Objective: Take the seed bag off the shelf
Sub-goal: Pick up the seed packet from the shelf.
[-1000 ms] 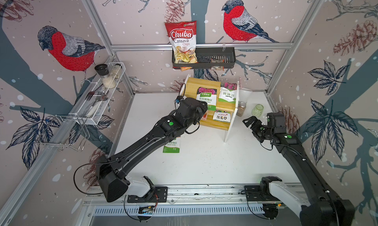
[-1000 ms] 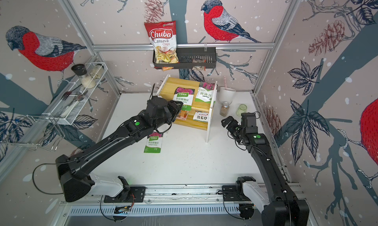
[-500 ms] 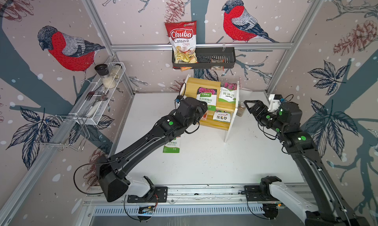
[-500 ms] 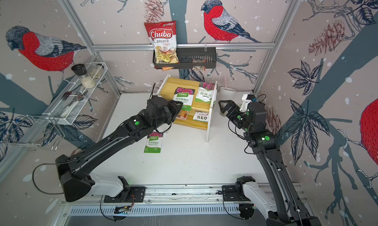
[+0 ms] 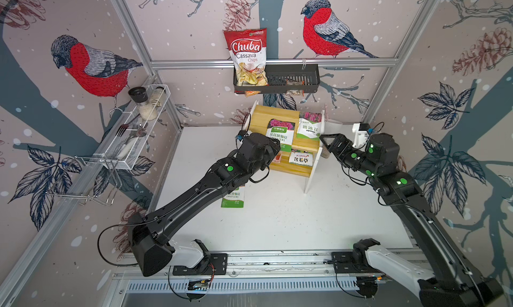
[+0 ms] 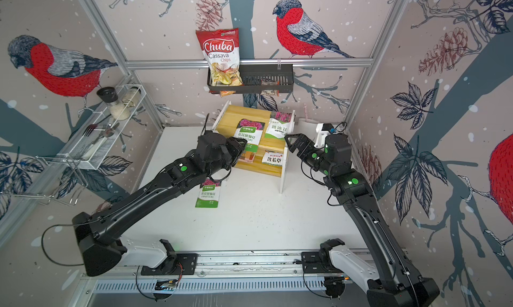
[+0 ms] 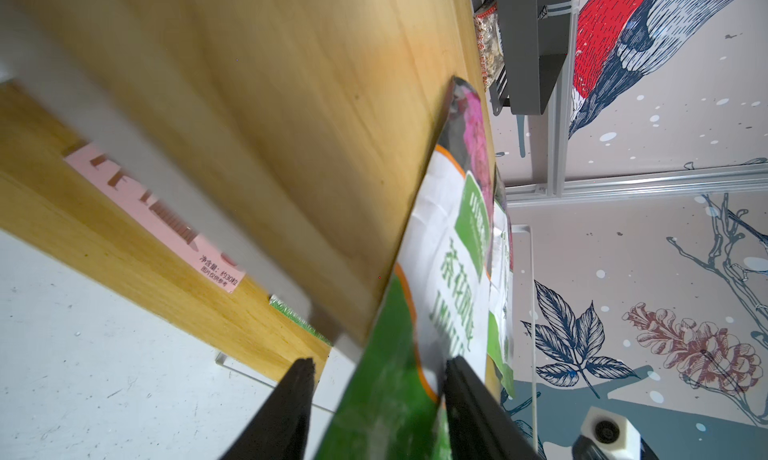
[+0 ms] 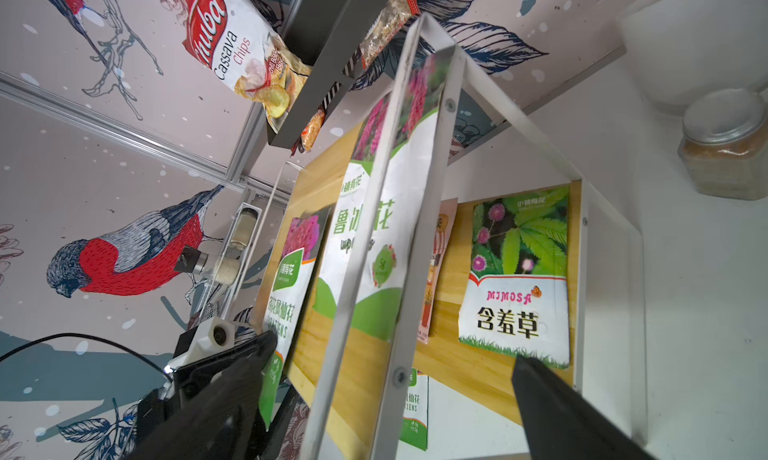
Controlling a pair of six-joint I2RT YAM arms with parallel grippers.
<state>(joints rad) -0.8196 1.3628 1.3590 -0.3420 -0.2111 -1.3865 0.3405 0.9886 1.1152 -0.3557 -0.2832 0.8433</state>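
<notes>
- On the worktop point(image 5: 277, 222), near the middle and partly under the left arm, a spare impatiens packet point(image 5: 233, 199) lies flat. It is already off the shelf, so I judge it is not the concern now.
- The left pincer point(image 7: 379, 362) is at the near edge of the top tier of the shelf point(image 5: 274, 114). Its jaws stand about half open around the green lower end of the seed bag point(image 7: 449, 270). One finger seems to touch the printed face; the other, on the back side, has a clear gap. It has hold of nothing yet.
- The seed bag lies on the top board, in the middle, and its lower end hangs over the near edge.
- The step in hand, as I judge it, is the grasp, just before the closing. The next move calls for closing on the hanging end, then pulling the bag toward the near side.
- The lupine bag point(image 5: 309, 128) lies just beside on the right, perhaps touching, so the pull should be straight and not disturb it.
- The right pincer point(image 5: 323, 146) hovers just beside the right side panel, wide open and empty.
- The mimosa packet point(image 5: 299, 158) lies on the lower tier.
</notes>
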